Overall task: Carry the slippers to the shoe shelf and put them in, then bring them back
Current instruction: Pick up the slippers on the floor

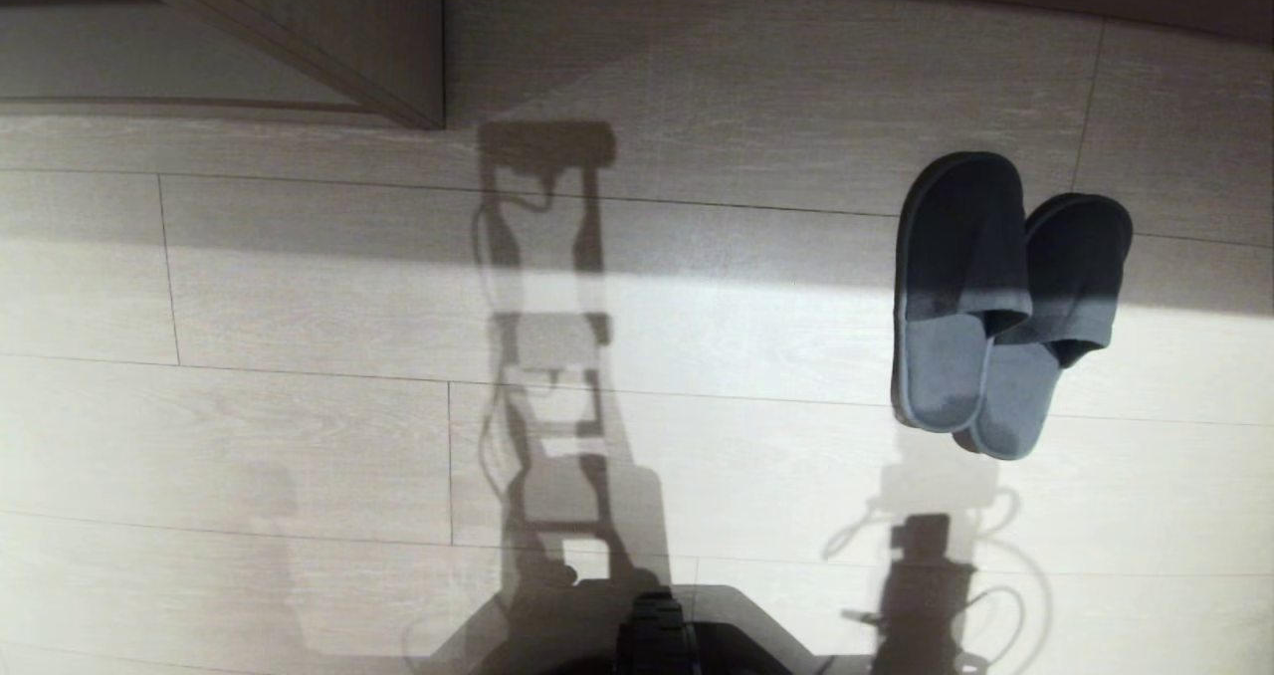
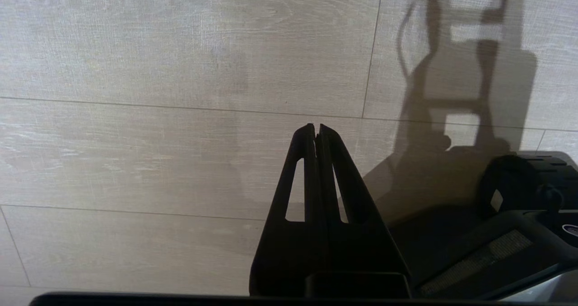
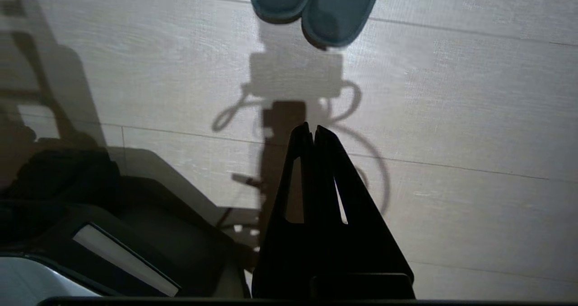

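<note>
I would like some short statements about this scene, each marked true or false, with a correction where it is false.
1. The slippers lie on the floor, one partly overlapping the other. True.
2. The right end effector is shut on a slipper. False: it is shut on nothing and hangs over bare floor, apart from the slippers.
3. The left end effector is wide open. False: its fingers are closed together.
4. In the head view the slippers are on the robot's right side. True.
5. The slippers are already inside a shelf compartment. False: they rest on open floor, with no shelf around them.
</note>
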